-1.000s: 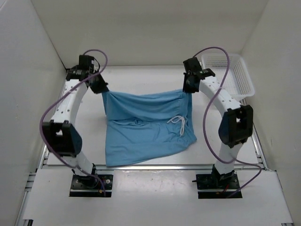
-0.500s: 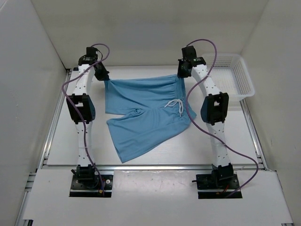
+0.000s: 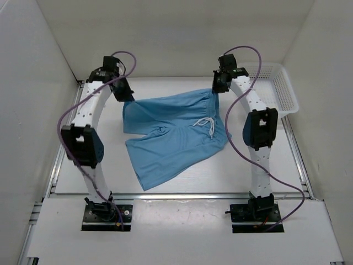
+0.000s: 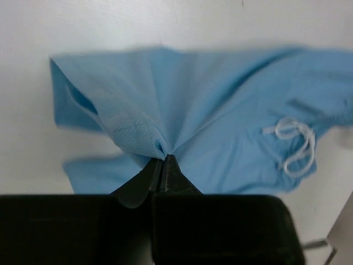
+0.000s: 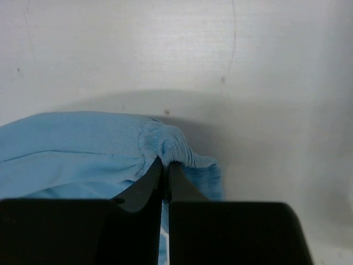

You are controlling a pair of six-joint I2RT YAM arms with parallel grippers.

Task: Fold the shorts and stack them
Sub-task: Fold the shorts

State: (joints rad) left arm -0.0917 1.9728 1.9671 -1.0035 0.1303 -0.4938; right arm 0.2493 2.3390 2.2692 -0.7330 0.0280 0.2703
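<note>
White mesh basket (image 3: 278, 94) at far right corner of white table (image 3: 193, 179), possibly overhanging edge; white walls (image 3: 165, 33) around.

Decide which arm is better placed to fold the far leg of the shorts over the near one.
Probably left: the left pincer is shut on the shorts at the far leg's outer corner, directly beyond the near leg. The right pincer pinches the gathered waistband end instead.

White walls (image 3: 165, 33) enclose the white worktop (image 3: 212, 178) at nine, twelve and three o'clock; mesh basket (image 3: 284, 93) at two o'clock
</note>
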